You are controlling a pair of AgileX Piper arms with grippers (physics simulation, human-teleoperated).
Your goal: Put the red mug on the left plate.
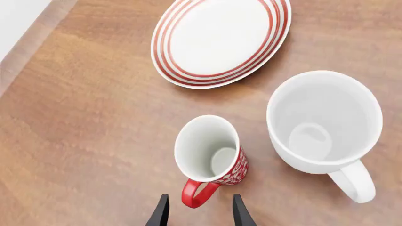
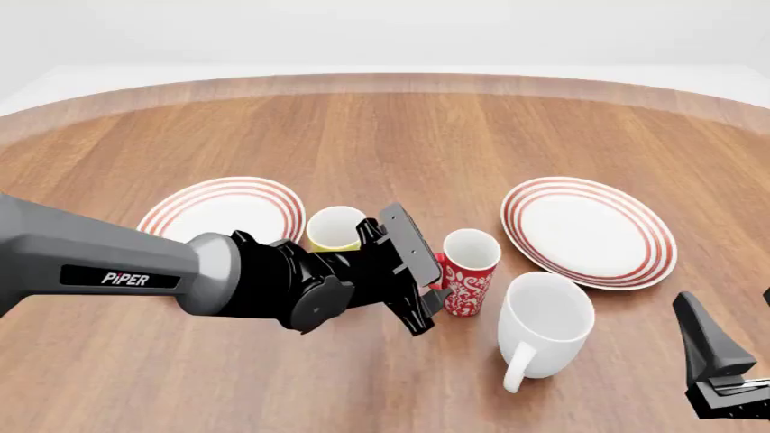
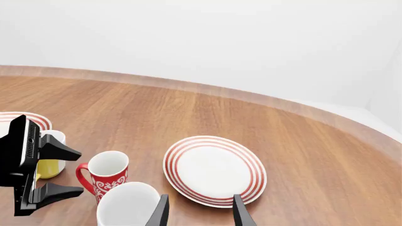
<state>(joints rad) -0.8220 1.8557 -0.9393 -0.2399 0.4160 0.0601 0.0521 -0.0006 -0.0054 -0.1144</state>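
Table (image 2: 398, 126) of brown wood carries everything here. The left plate (image 2: 205, 209) lies on it at the left side, and a second plate (image 2: 587, 230) of the same look lies at the right side. A white mug (image 2: 547, 323) stands near the front. The red mug (image 2: 467, 271) stands upright on the wood between the two plates, with a yellow mug (image 2: 334, 227) to its left, toward the left plate.

The left gripper (image 1: 199, 213) has its jaws apart and holds nothing; the red handle (image 1: 197, 193) sits just ahead of the gap. The right gripper (image 3: 199, 212) waits low at the right with its jaws apart, also holding nothing.

I think a pinch on the thin handle alone may let the mug swing or tip. The yellow mug stands on the way to the plate and could be knocked.
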